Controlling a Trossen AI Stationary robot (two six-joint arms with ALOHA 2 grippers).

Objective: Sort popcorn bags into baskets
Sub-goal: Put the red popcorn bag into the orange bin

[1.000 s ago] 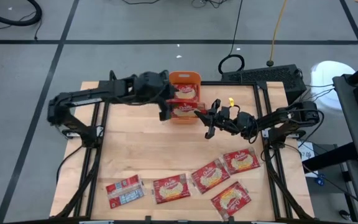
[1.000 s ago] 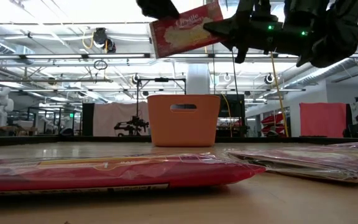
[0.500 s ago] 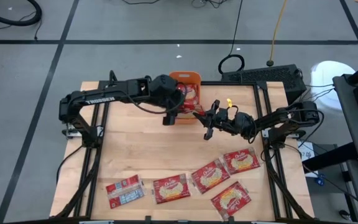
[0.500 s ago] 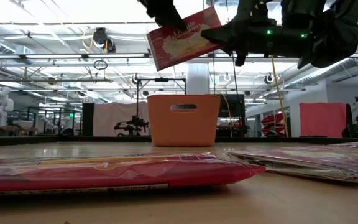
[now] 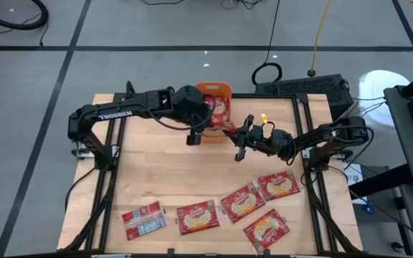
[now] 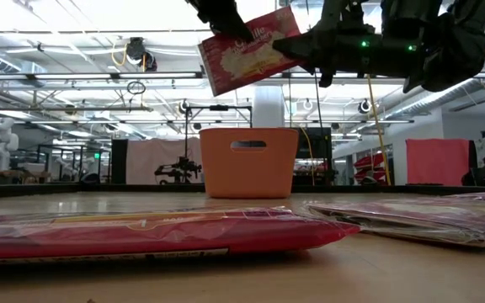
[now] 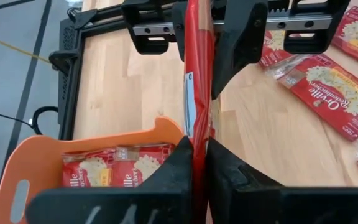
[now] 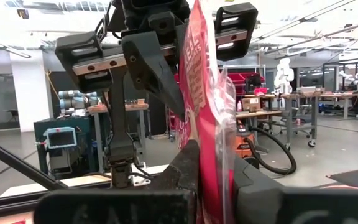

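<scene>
One popcorn bag point(image 6: 247, 50) hangs in the air just above the near end of the orange basket point(image 5: 214, 87), held between both grippers. My left gripper point(image 7: 194, 158) is shut on one end of it. My right gripper point(image 8: 213, 165) is shut on the other end. In both wrist views the bag stands on edge between the fingers. Two popcorn bags point(image 7: 114, 165) lie flat inside the basket. Several more bags point(image 5: 242, 202) lie flat on the near part of the table. My left gripper pinches the bag's end nearer the basket point(image 7: 194, 134) between its two fingers. The fingers slant downward from the table's left side. The bag is clear of the table and basket, on edge and tilted. My right gripper pinches the bag's opposite end point(image 8: 209, 134) between its two fingers. They come about level from the table's right side. The bag reaches from them toward my left gripper point(image 8: 160, 50), clear of everything below.
Loose bags lie in a row along the near edge, from one at the left point(image 5: 143, 218) to one at the right point(image 5: 267, 229). Black frame rails point(image 5: 113, 165) run along the table's sides. Bare wood point(image 5: 171, 172) lies between the basket and the near bags.
My left gripper has moved right and a little down onto the bag held by my right gripper and has taken hold of its end. The bag has tipped more steeply, its left end lower. My right gripper has kept its place.
</scene>
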